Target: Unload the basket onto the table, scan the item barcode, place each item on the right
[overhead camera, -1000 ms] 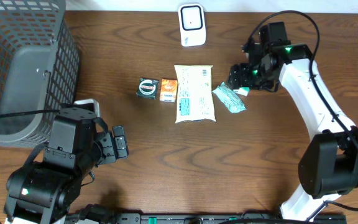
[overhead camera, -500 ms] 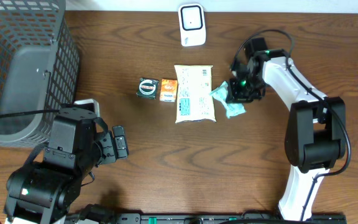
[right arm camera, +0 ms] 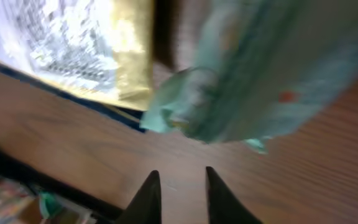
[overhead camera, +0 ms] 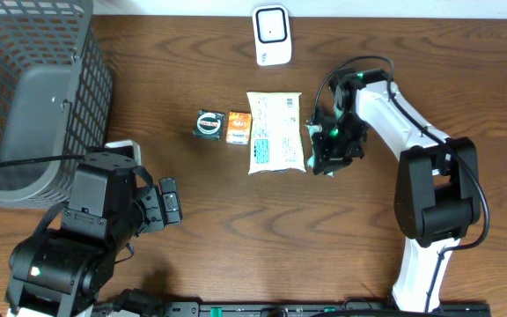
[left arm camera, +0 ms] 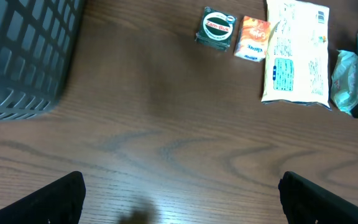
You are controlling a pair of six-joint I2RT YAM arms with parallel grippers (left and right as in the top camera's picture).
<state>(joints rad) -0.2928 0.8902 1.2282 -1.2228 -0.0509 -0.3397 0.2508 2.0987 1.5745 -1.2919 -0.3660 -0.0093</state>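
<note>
The small see-through green plastic packet (overhead camera: 317,134) lies on the brown wooden bench (overhead camera: 262,229). It is just to the right of the big white flat pouch with print on it (overhead camera: 275,132). In the overhead view the right tool (overhead camera: 326,151) is right on top of the packet and hides most of it.

In the right wrist view the two dark fingers (right arm camera: 146,196) of that tool are pulled close together, with only a thin gap. Bare wood shows between their tips. The packet looks big and blurry just past the tips. The tool is not pinching the packet.

The left tool (left arm camera: 180,182) is spread wide, with nothing in it. It hangs over bare wood near the front left of the bench.

A little square green box (overhead camera: 208,123) and a small orange box (overhead camera: 238,128) sit side by side, just left of the white pouch. A white scanner box (overhead camera: 271,35) stands at the back edge of the bench, well apart from the packet. A grey plastic basket (overhead camera: 33,97) fills the back left corner.
</note>
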